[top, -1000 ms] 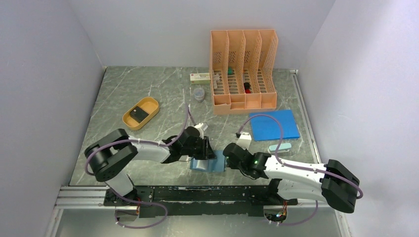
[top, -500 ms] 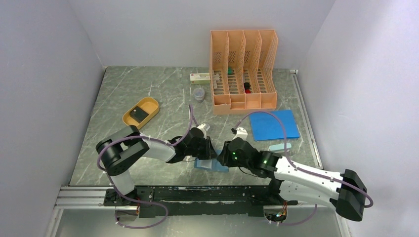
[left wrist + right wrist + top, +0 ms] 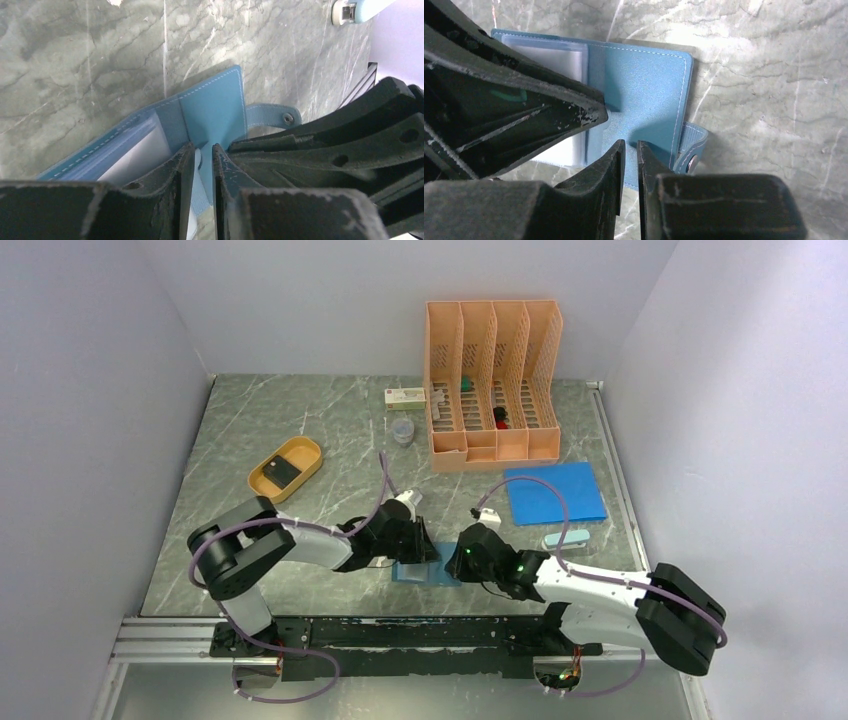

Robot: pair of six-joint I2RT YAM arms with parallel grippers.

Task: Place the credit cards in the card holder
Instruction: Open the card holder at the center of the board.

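left fingers (image 3: 190, 152) stand slightly apart at an inner leaf of the open wallet (image 3: 212, 110). right fingers (image 3: 620, 150) stand a sliver apart at the cover's edge beside the snap tab (image 3: 692, 161); cannot tell whether they grip it. each pair crowds the other over the pockets. the wallet lies near the counter's (image 3: 330, 420) front edge; a dark card (image 3: 283, 471) sits in the orange tray (image 3: 303, 453), well apart, blue sheet (image 3: 553, 492) and file rack (image 3: 492, 385) beyond.

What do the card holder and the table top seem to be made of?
The card holder: probably leather or imitation, matte teal, pale stitching along the edges; its inner pockets look like clear plastic. The table top: dark grey-green with pale veins like marble; real stone or printed laminate cannot be told.
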